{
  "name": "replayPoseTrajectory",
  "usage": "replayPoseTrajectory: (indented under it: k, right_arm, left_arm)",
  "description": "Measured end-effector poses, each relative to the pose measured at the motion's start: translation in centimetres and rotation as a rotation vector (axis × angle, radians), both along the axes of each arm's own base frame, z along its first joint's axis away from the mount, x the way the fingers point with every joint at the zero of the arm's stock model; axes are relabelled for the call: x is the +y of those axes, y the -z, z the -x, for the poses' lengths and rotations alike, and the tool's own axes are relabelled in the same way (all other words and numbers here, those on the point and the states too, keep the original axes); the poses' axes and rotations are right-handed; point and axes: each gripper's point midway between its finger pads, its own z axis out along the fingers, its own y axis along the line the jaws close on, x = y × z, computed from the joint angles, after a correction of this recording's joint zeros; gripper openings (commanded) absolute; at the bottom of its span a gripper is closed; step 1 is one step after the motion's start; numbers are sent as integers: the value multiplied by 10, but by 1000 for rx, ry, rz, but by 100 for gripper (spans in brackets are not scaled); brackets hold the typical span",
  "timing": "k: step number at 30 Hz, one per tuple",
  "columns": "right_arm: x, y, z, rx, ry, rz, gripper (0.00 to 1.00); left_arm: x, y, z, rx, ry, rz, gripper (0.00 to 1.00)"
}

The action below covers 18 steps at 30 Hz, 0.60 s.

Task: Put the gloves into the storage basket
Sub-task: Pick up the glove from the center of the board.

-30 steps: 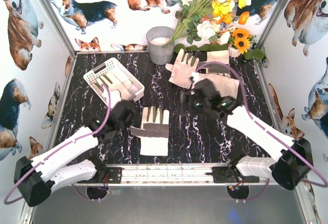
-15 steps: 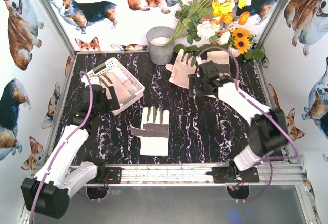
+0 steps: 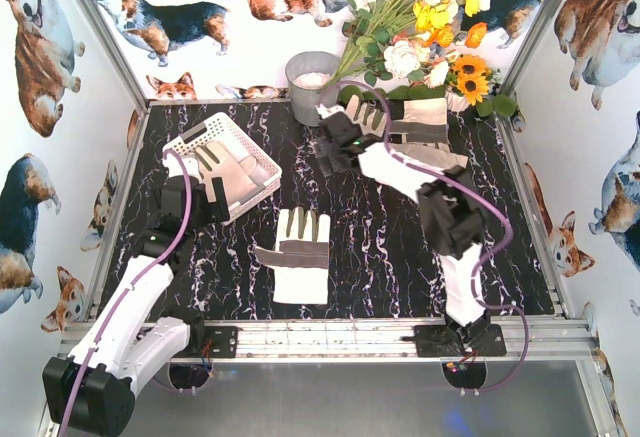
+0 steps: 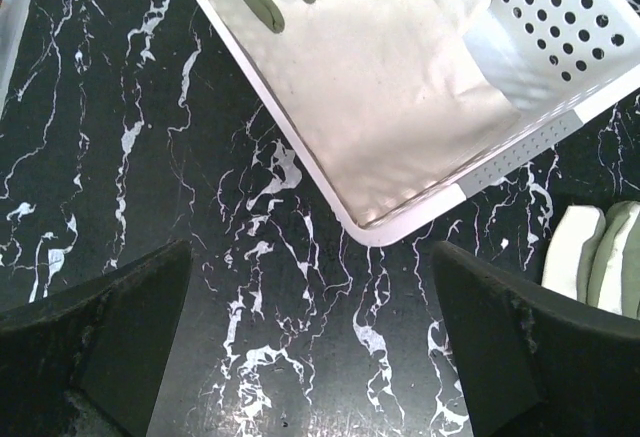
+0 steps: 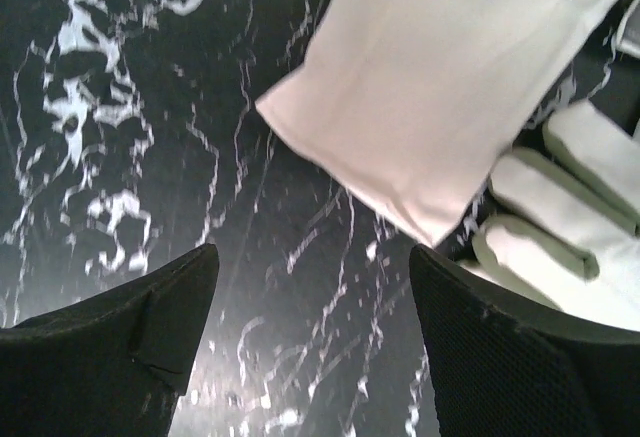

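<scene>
White basket (image 4: 372, 229) rim near released left claw (image 4: 312, 287) | right claw (image 5: 312, 257) released, glove (image 5: 440, 87) cuff seemingly ahead

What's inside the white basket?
A cream glove with grey fingers lies flat inside the basket and covers most of its floor. Whether anything lies under the glove cannot be seen, because the glove hides that part.
</scene>
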Motion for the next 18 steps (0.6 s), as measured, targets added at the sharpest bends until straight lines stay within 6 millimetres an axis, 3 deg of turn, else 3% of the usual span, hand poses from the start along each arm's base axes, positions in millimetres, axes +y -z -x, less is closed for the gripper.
replayPoseTrajectory:
  k: [7,13,18]
  right_arm:
    - [20,27,-42,-78,18,148,78]
    - [6,48,-55,-115,71,292,73]
    - [6,46,-67,-162,82,326,53]
  left_arm:
    - [0,2,-5,1,5,-16,100]
    - [0,5,-6,14,10,-19,100]
    - [-2,5,-6,12,16,-16,100]
